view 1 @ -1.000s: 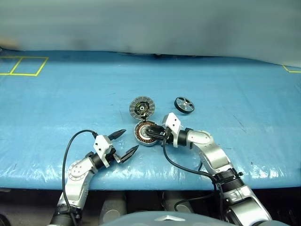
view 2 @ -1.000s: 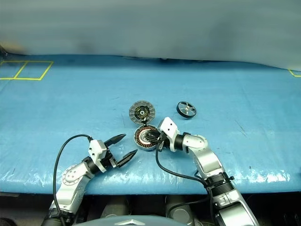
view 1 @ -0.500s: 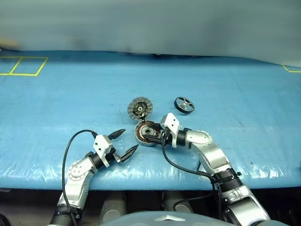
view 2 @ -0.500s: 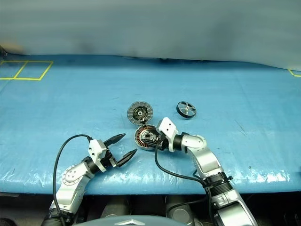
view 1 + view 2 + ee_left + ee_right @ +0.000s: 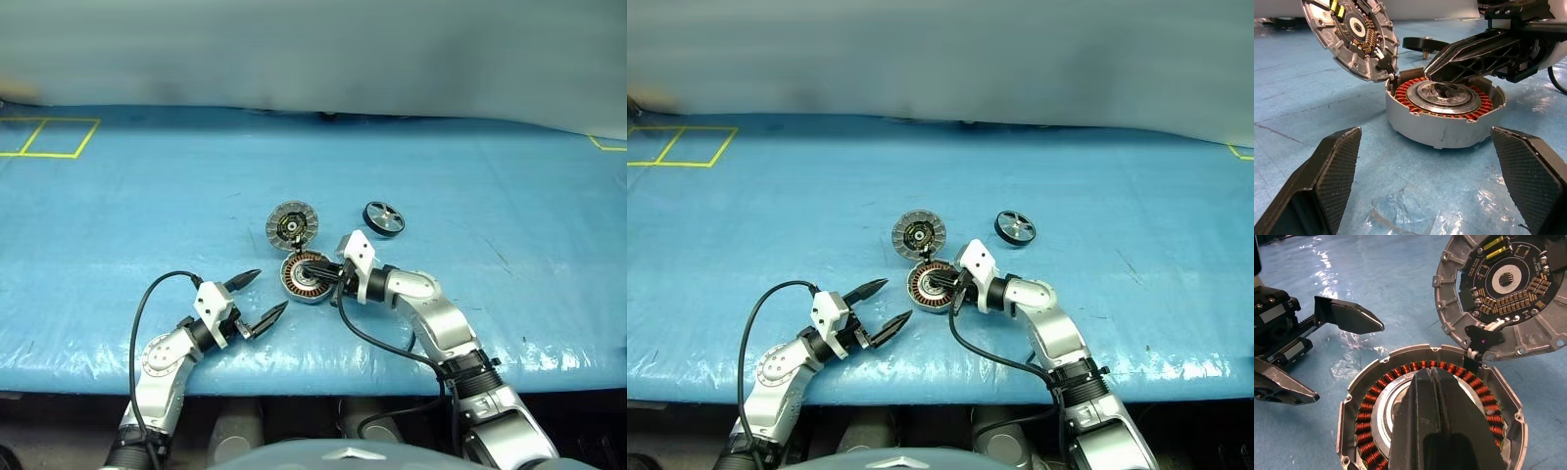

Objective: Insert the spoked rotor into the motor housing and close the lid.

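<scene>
Rotor (image 5: 384,217): lies tilted on the bench (image 5: 118,206), toward the far side of the middle, well apart from both sets of fingers and just right of the lid. Black rim, silver spokes and hub. Not yet inserted.
Rotor handling: judged light and rigid. The thin spokes are the weak part. Take hold across the outer rim, one finger on each side, and keep it level for lowering into the housing. The smooth rim may slip under a shallow pinch.
Housing (image 5: 1442,115): sits upright on the bench nearer the front edge than the rotor. The cup is open, and a ring of copper windings surrounds a metal centre. Judged heavier than the rotor and stable where it sits. The windings are delicate, so avoid pressing on them.
Lid (image 5: 1501,289): swung open, joined to the housing rim at the far side, with its inner face and circuit parts showing. It stands tilted rather than lying flat.
Right fingers (image 5: 1432,396): pressed fully together, with nothing between them. The tips are over the metal centre of the housing. Contact with it cannot be confirmed.
Left fingers (image 5: 263,297): spread wide and empty, pointing toward the housing from the front-left, near it but apart.
Next move (judgement): the right fingers must clear the housing and open before the rotor can be fetched.
</scene>
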Robot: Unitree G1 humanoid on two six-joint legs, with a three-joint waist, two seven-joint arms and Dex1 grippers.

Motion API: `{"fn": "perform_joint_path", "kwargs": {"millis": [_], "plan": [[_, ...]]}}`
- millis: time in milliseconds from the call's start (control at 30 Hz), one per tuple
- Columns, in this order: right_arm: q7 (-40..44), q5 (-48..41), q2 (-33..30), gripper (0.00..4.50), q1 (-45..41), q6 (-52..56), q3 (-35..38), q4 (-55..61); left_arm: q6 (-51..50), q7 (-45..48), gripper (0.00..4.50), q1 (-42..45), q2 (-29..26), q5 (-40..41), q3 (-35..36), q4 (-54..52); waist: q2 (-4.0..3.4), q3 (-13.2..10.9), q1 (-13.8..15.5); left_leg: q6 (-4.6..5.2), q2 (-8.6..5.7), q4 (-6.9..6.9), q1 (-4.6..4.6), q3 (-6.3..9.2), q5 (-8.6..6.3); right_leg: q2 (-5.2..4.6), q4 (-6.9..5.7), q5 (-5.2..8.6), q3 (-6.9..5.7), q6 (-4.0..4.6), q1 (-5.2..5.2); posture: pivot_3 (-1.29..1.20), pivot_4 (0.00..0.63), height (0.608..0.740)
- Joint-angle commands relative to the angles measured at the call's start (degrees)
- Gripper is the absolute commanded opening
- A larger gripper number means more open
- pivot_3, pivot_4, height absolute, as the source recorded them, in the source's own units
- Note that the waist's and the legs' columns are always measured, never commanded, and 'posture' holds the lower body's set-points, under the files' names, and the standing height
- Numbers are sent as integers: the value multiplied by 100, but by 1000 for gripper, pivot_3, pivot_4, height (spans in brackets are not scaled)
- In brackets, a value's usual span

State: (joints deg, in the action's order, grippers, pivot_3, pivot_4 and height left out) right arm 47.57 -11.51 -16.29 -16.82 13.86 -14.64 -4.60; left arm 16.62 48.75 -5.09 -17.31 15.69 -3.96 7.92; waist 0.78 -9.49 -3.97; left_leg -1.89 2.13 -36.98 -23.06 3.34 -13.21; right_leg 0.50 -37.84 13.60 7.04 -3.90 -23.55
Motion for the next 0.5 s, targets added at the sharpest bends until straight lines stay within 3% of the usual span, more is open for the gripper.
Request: {"fn": "perform_joint_path", "kwargs": {"millis": [33, 500], "plan": [[-68, 106, 10, 29, -117, -85, -4, 24, 106, -19, 4500, 29, -4, -42, -20, -39, 0, 0, 0, 0, 0, 0, 0, 0, 0, 0, 0, 0, 0, 0, 0, 0, 150, 740], [30, 702, -374, 29, -31, 45, -501, 310, 101, -53, 4500, 1, 4, -40, -35, -44, 1, 1, 11, 0, -1, 0, 1, 1, 0, -1, 1, 0, -1, 0, 2, 0, 150, 740]]}}
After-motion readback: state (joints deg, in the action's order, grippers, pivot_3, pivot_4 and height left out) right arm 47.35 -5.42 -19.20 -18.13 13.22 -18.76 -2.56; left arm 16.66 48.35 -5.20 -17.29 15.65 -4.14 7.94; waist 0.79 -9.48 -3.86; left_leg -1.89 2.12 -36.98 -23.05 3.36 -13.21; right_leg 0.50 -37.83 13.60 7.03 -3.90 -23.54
